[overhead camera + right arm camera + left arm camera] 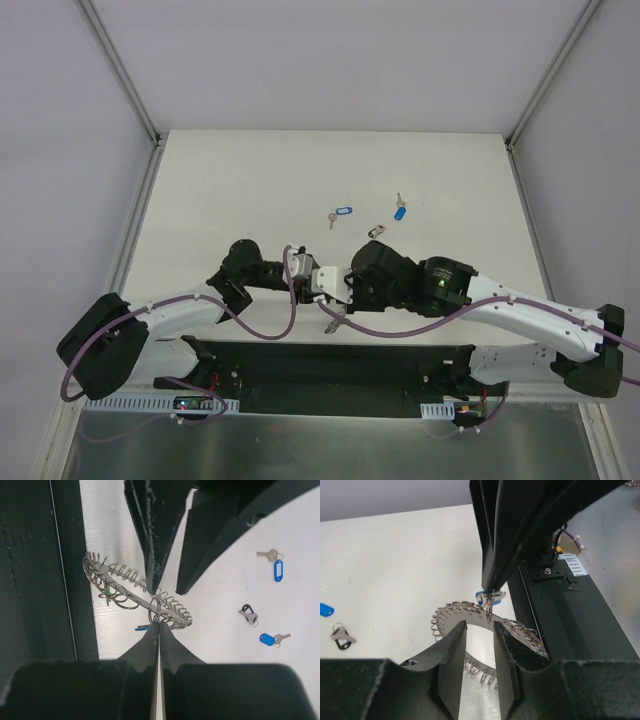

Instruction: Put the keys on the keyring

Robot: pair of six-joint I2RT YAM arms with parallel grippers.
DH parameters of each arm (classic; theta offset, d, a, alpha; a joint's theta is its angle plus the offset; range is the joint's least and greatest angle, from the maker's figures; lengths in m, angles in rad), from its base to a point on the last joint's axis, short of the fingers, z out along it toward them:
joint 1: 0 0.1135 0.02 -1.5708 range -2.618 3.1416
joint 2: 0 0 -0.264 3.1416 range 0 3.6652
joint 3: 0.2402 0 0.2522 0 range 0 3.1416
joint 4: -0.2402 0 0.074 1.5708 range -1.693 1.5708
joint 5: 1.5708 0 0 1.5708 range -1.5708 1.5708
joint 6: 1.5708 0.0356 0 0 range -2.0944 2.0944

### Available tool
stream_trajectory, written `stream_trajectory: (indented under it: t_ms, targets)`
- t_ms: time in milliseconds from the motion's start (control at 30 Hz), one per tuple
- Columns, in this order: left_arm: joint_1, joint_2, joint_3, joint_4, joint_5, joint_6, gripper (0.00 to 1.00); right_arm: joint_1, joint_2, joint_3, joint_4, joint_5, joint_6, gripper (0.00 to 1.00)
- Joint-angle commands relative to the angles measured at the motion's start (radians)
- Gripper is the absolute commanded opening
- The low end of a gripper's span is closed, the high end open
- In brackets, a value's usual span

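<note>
Left gripper (479, 628) is open near the keyring's rim, arm reaching rightward. Right gripper (159, 626) faces it, pinching the keyring at the rim.

- White moulded arm links (520, 310) joined by bulky black joint housings (440, 282).
- Purple cables (400, 333) running alongside both arms.
- Matte black, wedge-shaped tapered fingers (451, 665).

The keyring (452, 614) is shiny bare metal, the keys (269, 555) metal with glossy plastic tags (267, 639), the table (220, 630) matt.
</note>
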Motion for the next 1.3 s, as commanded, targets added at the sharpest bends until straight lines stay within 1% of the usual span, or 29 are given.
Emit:
stream_trajectory:
  t_ms: [0,67,167,200,367,567,633,867,1000,1133,1267]
  targets:
    - [0.030,-0.044,-0.078,0.211,-0.049,-0.071,0.28,0.007,-0.019,0.040,0.063,0.005,-0.003,0.01]
    - [0.041,-0.045,-0.083,0.222,-0.034,-0.087,0.29,0.006,-0.019,0.040,0.063,0.005,-0.003,0.01]
    - [0.049,-0.031,-0.081,0.240,0.003,-0.085,0.32,0.006,-0.020,0.040,0.065,0.004,-0.003,0.01]
    - [0.052,-0.025,-0.086,0.249,0.015,-0.117,0.34,0.006,-0.020,0.042,0.063,0.004,-0.003,0.01]
    - [0.058,0.015,-0.093,0.337,0.052,-0.157,0.39,0.007,-0.026,0.039,0.077,-0.006,-0.003,0.01]
    - [0.066,0.091,-0.086,0.459,0.100,-0.239,0.40,0.007,-0.029,0.037,0.097,-0.010,-0.006,0.01]
    - [0.066,0.113,-0.076,0.472,0.107,-0.257,0.40,0.007,-0.028,0.036,0.103,-0.012,-0.004,0.01]
    - [0.064,0.133,-0.069,0.493,0.109,-0.275,0.38,0.007,-0.031,0.039,0.103,-0.012,-0.001,0.01]
    - [0.064,0.145,-0.055,0.496,0.115,-0.289,0.34,0.006,-0.028,0.037,0.103,-0.016,-0.001,0.01]
    - [0.064,0.156,-0.050,0.515,0.121,-0.314,0.28,0.006,-0.028,0.039,0.103,-0.015,0.000,0.01]
    - [0.063,0.160,-0.049,0.536,0.118,-0.331,0.28,0.007,-0.023,0.040,0.103,-0.021,0.000,0.01]
